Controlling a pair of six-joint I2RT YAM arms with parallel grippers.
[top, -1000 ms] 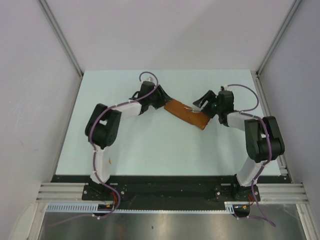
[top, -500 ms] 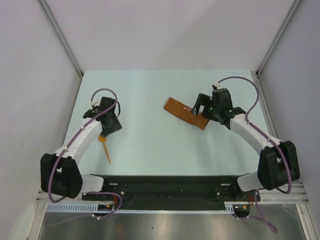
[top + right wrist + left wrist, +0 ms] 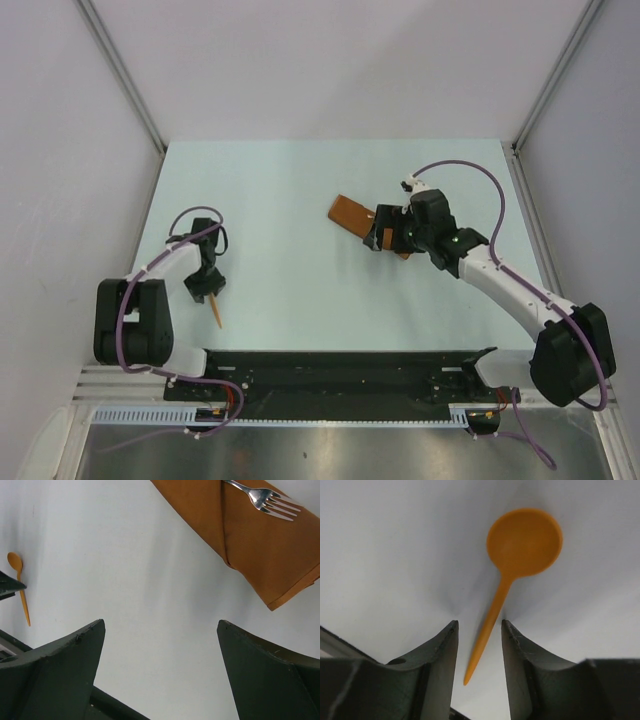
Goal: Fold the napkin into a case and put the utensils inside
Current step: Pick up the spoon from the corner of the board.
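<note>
The rust-orange napkin, folded into a narrow case [image 3: 350, 213], lies at mid table; it also fills the top right of the right wrist view [image 3: 250, 540]. A silver fork [image 3: 265, 499] lies with its tines on the cloth. An orange spoon [image 3: 522, 542] lies on the table near the left front, also seen in the top view [image 3: 216, 313]. My left gripper [image 3: 480, 625] is low over the spoon, open, with the handle between its fingers and not touched; in the top view [image 3: 208, 288] it covers the bowl. My right gripper [image 3: 161, 622] is wide open and empty above the case's near end [image 3: 384, 240].
The pale table [image 3: 300, 270] is walled by grey panels on the left, back and right. A black rail [image 3: 340, 362] runs along the near edge by the arm bases. The spoon also shows small at the left of the right wrist view [image 3: 19, 582].
My left arm has swung from the case to the near left and come down around the spoon's handle. My right arm has reached left over the case. The case has stayed put.
</note>
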